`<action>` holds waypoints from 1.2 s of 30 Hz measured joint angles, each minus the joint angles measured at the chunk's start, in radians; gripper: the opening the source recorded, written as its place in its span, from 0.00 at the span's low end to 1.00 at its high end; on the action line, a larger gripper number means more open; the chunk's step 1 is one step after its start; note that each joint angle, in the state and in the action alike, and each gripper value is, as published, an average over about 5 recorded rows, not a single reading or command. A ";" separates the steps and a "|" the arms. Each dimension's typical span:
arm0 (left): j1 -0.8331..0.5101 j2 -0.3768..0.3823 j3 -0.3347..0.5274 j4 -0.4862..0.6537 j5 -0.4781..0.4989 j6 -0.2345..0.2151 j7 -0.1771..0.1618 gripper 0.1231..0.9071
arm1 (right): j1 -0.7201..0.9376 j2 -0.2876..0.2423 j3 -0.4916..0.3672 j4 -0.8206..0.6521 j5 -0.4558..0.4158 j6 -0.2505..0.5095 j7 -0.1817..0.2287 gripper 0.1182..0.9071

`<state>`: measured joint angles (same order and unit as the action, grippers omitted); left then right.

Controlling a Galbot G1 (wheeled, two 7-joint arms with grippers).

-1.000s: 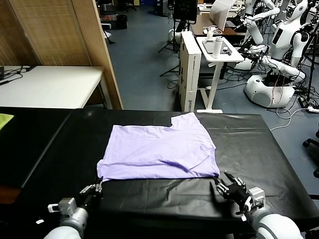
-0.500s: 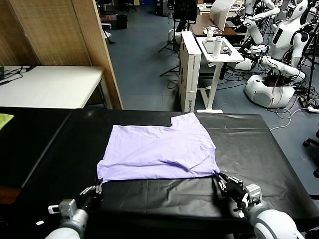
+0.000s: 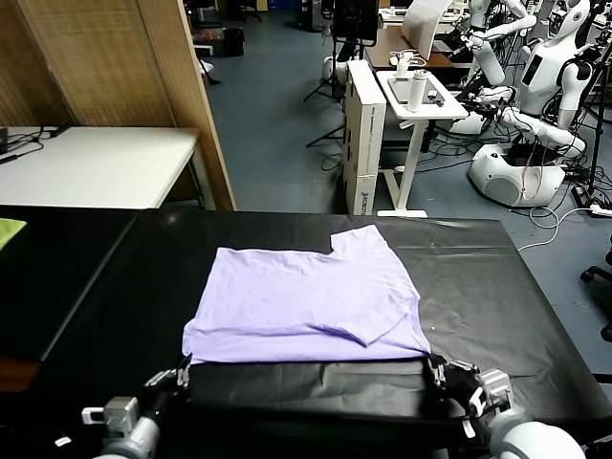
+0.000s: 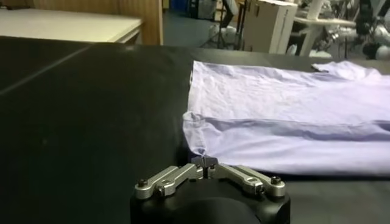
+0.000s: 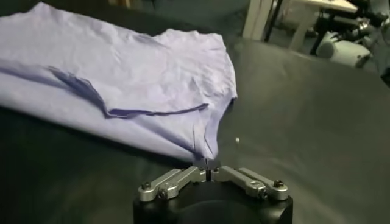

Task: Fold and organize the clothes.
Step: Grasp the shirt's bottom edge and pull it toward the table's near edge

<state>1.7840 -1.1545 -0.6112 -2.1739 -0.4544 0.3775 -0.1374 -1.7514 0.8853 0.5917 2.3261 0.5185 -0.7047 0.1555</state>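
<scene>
The pale lavender T-shirt (image 3: pixel 306 301) lies flat, plain side up, on the black table (image 3: pixel 497 287). My left gripper (image 3: pixel 184 371) is shut on the shirt's near left corner; in the left wrist view the gripper (image 4: pixel 205 162) pinches the cloth's tip (image 4: pixel 196 146). My right gripper (image 3: pixel 435 365) is shut on the near right corner; in the right wrist view the gripper (image 5: pixel 208 172) holds the shirt (image 5: pixel 122 79) by a pulled point of fabric. A fold ridge runs across the shirt near its front edge.
A yellow-green cloth scrap (image 3: pixel 10 229) lies at the far left on the black surface. A white table (image 3: pixel 96 163) stands behind on the left. A white cabinet (image 3: pixel 363 134), a stand and other robots (image 3: pixel 535 105) are beyond the table's far edge.
Both grippers have closed on the shirt's near corners and drawn back toward me. The shirt has slid toward the front edge and its near hem is stretched straighter.
</scene>
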 joint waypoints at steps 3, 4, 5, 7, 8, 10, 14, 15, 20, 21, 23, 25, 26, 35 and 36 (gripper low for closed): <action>0.037 0.008 -0.009 -0.019 0.001 0.001 -0.002 0.03 | -0.018 0.007 0.002 0.012 -0.001 -0.014 0.007 0.03; 0.049 0.010 -0.011 -0.025 0.001 0.001 -0.002 0.03 | -0.024 0.009 0.003 0.016 -0.001 -0.019 0.009 0.03; 0.058 0.011 -0.012 -0.029 0.001 0.002 -0.003 0.03 | -0.029 0.012 0.004 0.020 -0.001 -0.024 0.011 0.03; 0.072 0.012 -0.013 -0.036 0.002 0.002 -0.003 0.03 | -0.039 0.017 0.007 0.028 -0.002 -0.029 0.014 0.03; 0.076 0.012 -0.013 -0.038 0.003 0.002 -0.003 0.03 | -0.044 0.019 0.008 0.032 -0.002 -0.030 0.015 0.03; 0.081 0.011 -0.013 -0.039 0.005 0.001 -0.004 0.03 | -0.051 0.023 0.010 0.038 -0.002 -0.031 0.016 0.03; 0.085 0.009 -0.014 -0.039 0.009 -0.003 -0.004 0.03 | -0.061 0.025 0.021 0.052 0.001 -0.030 0.014 0.04; 0.086 0.007 -0.014 -0.039 0.010 -0.004 -0.005 0.03 | -0.063 0.024 0.024 0.055 0.002 -0.030 0.013 0.07; 0.091 0.002 -0.014 -0.047 0.006 -0.004 -0.017 0.08 | -0.069 0.022 0.040 0.076 0.022 -0.030 0.009 0.38; 0.092 0.002 -0.016 -0.050 0.004 -0.003 -0.021 0.13 | -0.069 0.022 0.043 0.081 0.029 -0.030 0.009 0.48; 0.097 0.001 -0.021 -0.058 -0.001 0.000 -0.030 0.27 | -0.064 0.021 0.051 0.091 0.047 -0.029 0.009 0.62; 0.102 0.000 -0.027 -0.069 -0.007 0.004 -0.039 0.44 | -0.054 0.019 0.061 0.099 0.071 -0.024 0.008 0.77; 0.105 -0.001 -0.030 -0.075 -0.010 0.007 -0.043 0.52 | -0.047 0.016 0.065 0.102 0.083 -0.018 0.007 0.83; 0.067 -0.001 -0.071 -0.091 -0.014 0.026 -0.043 0.99 | 0.125 -0.022 0.036 0.021 0.162 0.054 -0.008 1.00; 0.054 0.003 -0.073 -0.087 -0.015 0.034 -0.036 0.99 | 0.162 -0.026 0.024 -0.003 0.172 0.053 -0.007 1.00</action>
<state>1.8383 -1.1518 -0.6846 -2.2613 -0.4696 0.4117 -0.1735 -1.5891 0.8591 0.6154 2.3231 0.6903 -0.6514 0.1486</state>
